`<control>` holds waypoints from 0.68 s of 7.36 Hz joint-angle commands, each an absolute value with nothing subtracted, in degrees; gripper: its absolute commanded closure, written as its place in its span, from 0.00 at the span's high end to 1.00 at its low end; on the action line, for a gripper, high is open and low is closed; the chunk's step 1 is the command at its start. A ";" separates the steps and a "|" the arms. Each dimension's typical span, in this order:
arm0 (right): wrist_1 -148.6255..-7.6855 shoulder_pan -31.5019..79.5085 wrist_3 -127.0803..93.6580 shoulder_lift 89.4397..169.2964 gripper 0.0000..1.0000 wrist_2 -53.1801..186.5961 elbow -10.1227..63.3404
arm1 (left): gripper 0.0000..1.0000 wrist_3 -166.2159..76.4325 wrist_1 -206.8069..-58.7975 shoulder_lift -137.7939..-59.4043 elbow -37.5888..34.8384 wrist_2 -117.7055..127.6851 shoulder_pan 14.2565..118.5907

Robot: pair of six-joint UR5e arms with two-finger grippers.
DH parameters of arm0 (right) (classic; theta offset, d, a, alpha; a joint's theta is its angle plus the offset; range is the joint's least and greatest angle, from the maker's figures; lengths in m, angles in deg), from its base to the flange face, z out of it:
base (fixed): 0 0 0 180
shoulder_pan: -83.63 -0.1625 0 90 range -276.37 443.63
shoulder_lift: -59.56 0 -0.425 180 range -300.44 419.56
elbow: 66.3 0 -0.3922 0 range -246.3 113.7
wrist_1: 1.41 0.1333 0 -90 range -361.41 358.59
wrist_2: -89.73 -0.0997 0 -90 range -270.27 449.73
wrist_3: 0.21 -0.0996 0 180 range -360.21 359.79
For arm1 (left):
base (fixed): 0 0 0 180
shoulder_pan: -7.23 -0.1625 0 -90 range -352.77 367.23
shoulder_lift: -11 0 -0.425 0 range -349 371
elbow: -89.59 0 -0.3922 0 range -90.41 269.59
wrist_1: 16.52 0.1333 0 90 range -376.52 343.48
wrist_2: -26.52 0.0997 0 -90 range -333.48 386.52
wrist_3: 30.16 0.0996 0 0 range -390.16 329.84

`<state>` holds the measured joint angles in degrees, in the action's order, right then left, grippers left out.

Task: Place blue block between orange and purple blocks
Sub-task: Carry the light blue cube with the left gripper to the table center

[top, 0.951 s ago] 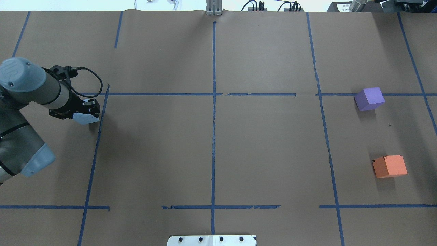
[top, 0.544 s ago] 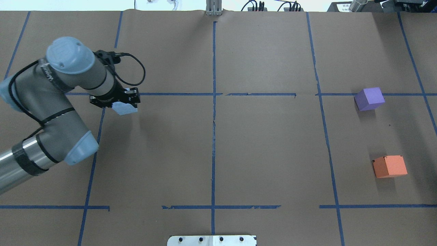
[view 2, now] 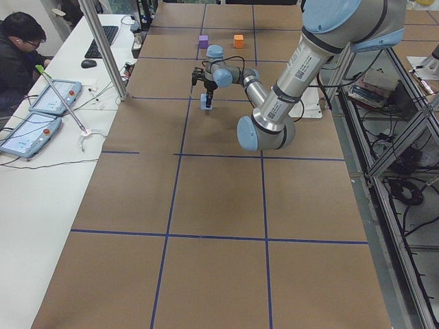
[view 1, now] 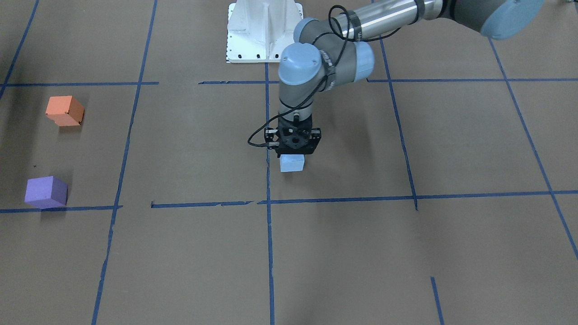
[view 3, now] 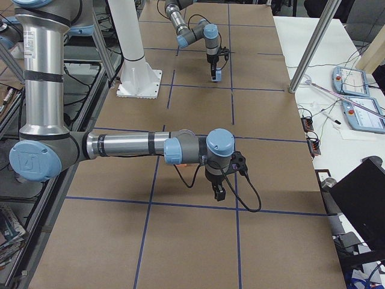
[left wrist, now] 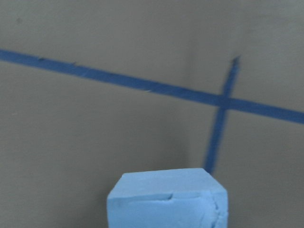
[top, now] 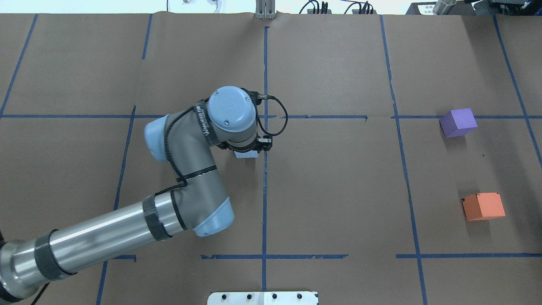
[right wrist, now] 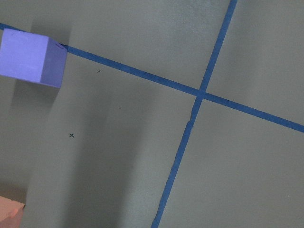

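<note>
My left gripper (view 1: 292, 158) is shut on the light blue block (view 1: 291, 163) and holds it just above the table, beside the centre tape line. In the overhead view the wrist hides most of the blue block (top: 246, 155); the left wrist view shows the block's top (left wrist: 167, 199). The purple block (top: 458, 123) and the orange block (top: 483, 206) sit far to the right, apart from each other, and also show in the front view, purple (view 1: 45, 192) and orange (view 1: 65, 110). My right gripper (view 3: 219, 194) shows only in the exterior right view; it is empty, but I cannot tell whether it is open or shut.
Blue tape lines (top: 265, 169) divide the brown paper table into squares. The white robot base (view 1: 264, 31) stands at the robot's edge. An operator (view 2: 20, 48) sits at a side table with tablets (view 2: 41, 113), beyond a metal post (view 2: 103, 48).
My left arm has swung right with the blue block, from the table's left part to the centre line. The purple and orange blocks have not moved.
</note>
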<state>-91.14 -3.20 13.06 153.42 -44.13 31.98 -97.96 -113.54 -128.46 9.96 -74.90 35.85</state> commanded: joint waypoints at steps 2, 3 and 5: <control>-91.15 -3.20 13.06 153.43 1.00 -44.13 32.05 | 1.00 -98.10 -113.38 -132.53 14.45 -73.58 33.77; -91.15 -3.20 13.06 153.43 1.00 -44.13 32.05 | 1.00 -97.93 -113.20 -132.36 13.40 -73.93 34.73; -91.15 -3.20 13.06 153.25 1.00 -44.13 32.05 | 1.00 -95.31 -104.45 -128.60 3.26 -84.41 43.57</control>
